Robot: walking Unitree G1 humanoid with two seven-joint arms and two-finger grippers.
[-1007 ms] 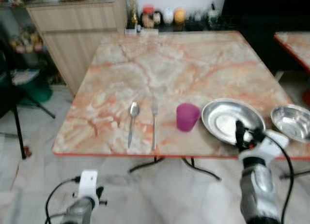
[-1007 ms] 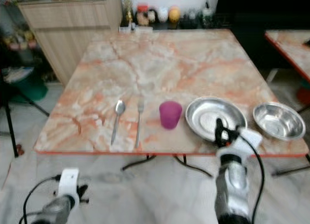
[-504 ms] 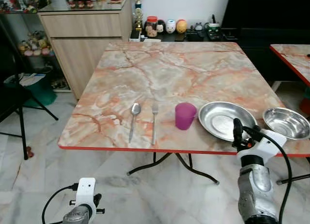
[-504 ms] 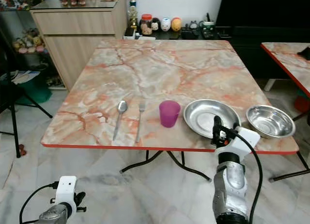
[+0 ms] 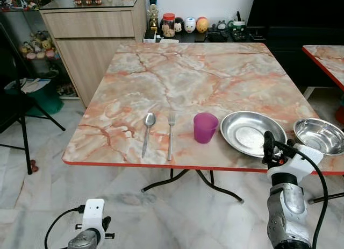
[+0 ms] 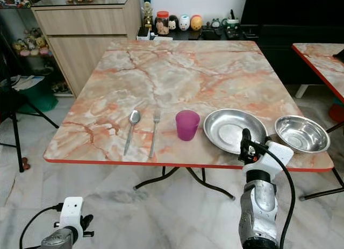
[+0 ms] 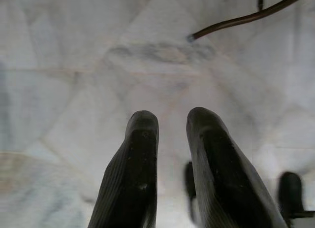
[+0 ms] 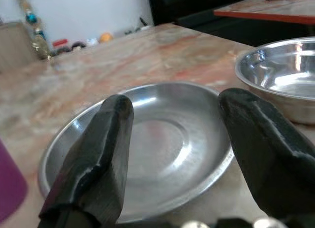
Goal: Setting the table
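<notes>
On the marble table (image 5: pixel 183 77), seen from the left eye, a spoon (image 5: pixel 147 132), a fork (image 5: pixel 171 133), a purple cup (image 5: pixel 205 127), a steel plate (image 5: pixel 253 133) and a steel bowl (image 5: pixel 320 136) are laid in a row along the near edge. The right gripper (image 5: pixel 267 147) is raised at that edge, just before the plate.

From the right eye, the same row is shown, and the left arm (image 6: pixel 66 230) is hung low over the floor.

Along the left wrist, the left gripper (image 7: pixel 170 127) is seen with its fingers nearly together, holding nothing, above pale tiles.

Along the right wrist, the right gripper's jaws are spread wide and empty, framing the plate's near rim. The plate is probably to be taken next; its thin rim should be pinched squarely and lifted level, so that neither cup nor bowl is knocked.
</notes>
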